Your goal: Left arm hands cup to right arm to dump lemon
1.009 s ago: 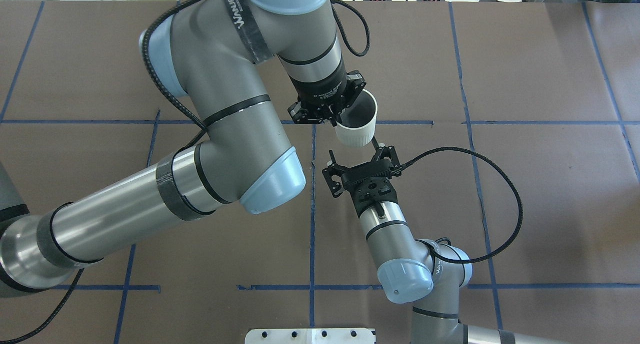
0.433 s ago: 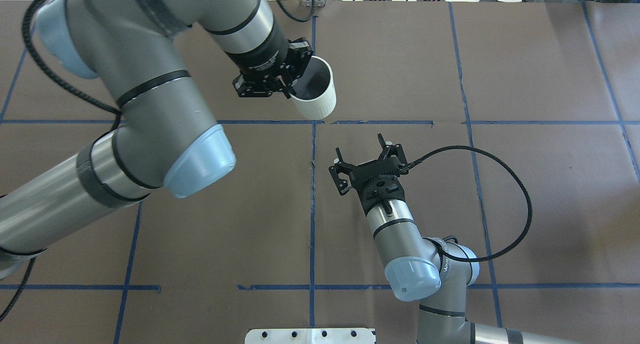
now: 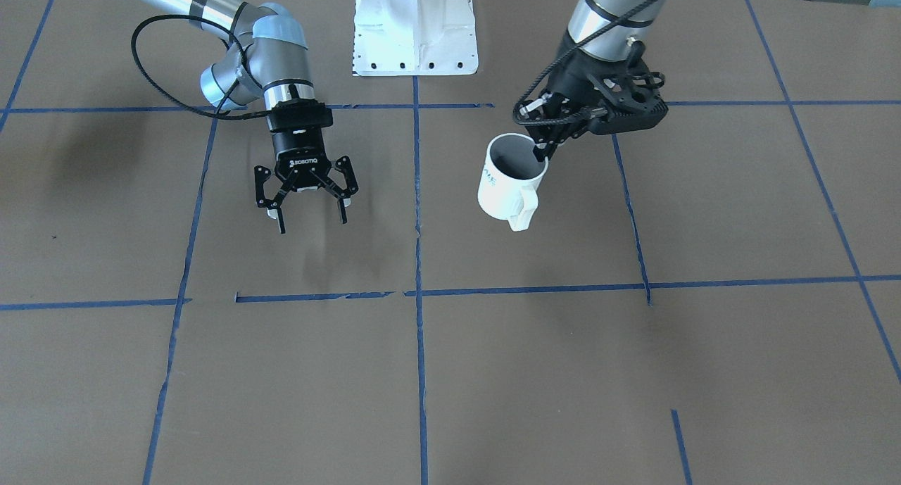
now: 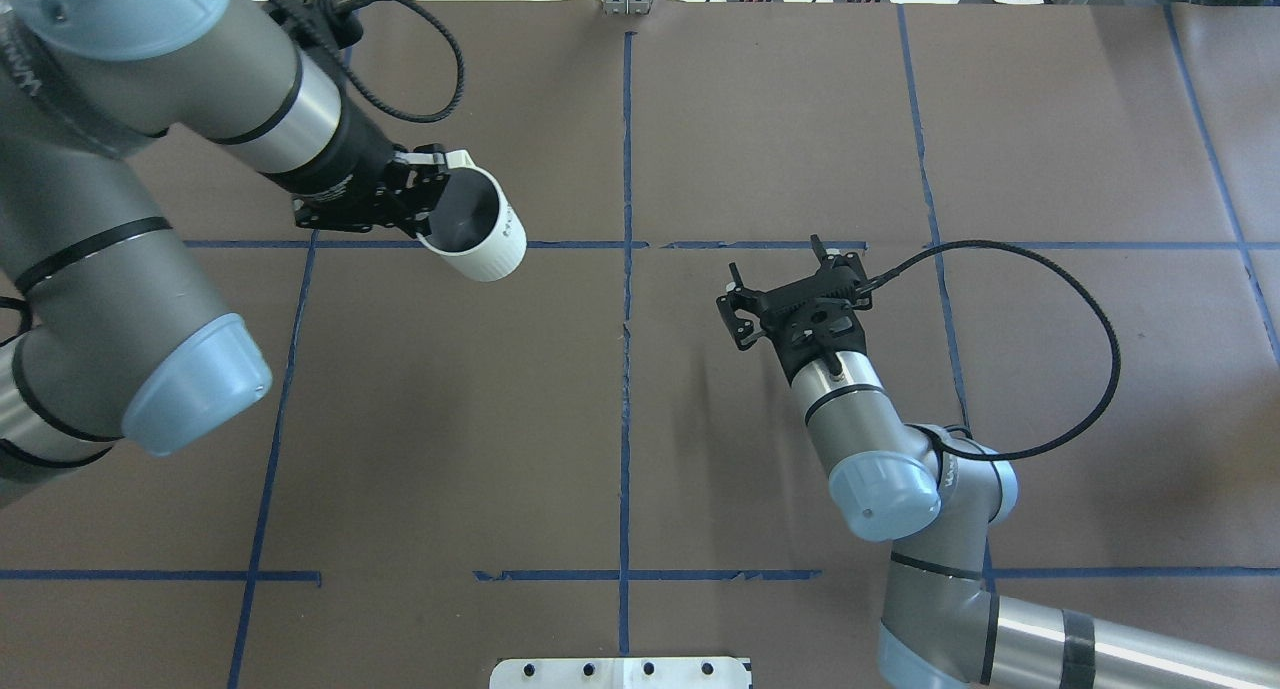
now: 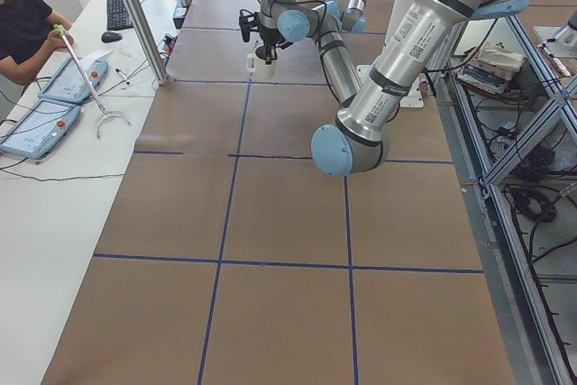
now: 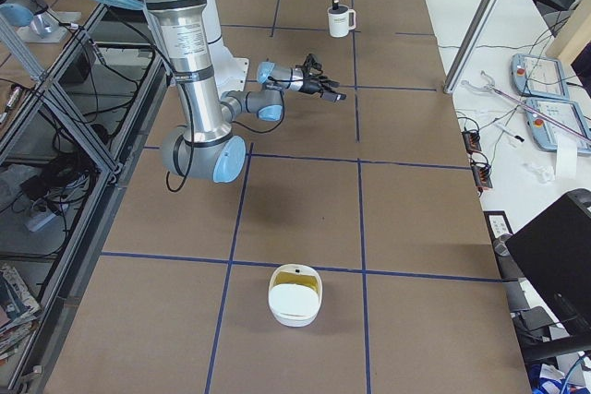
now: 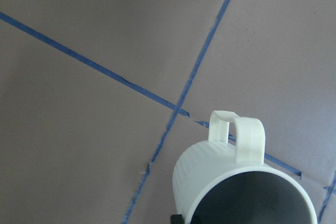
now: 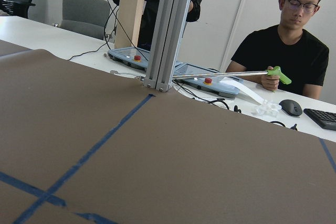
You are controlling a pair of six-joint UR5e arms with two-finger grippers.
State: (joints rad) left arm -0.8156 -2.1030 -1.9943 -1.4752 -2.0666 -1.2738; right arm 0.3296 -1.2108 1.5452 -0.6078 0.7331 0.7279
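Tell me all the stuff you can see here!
cup: one, off-white, held by the left gripper
table: one, brown, under everything
tape lines: many, blue, crossing the table
bowl: one, white with yellow inside, table's right end
base plate: one, white, at the robot's edge of the table
control tablets: two, grey-blue, on the side desk
people: two, one in a black shirt at the side desk holding a green-handled grabber, one standing behind the post
left gripper: one, black, shut on the cup's rim
right gripper: one, black, open and empty
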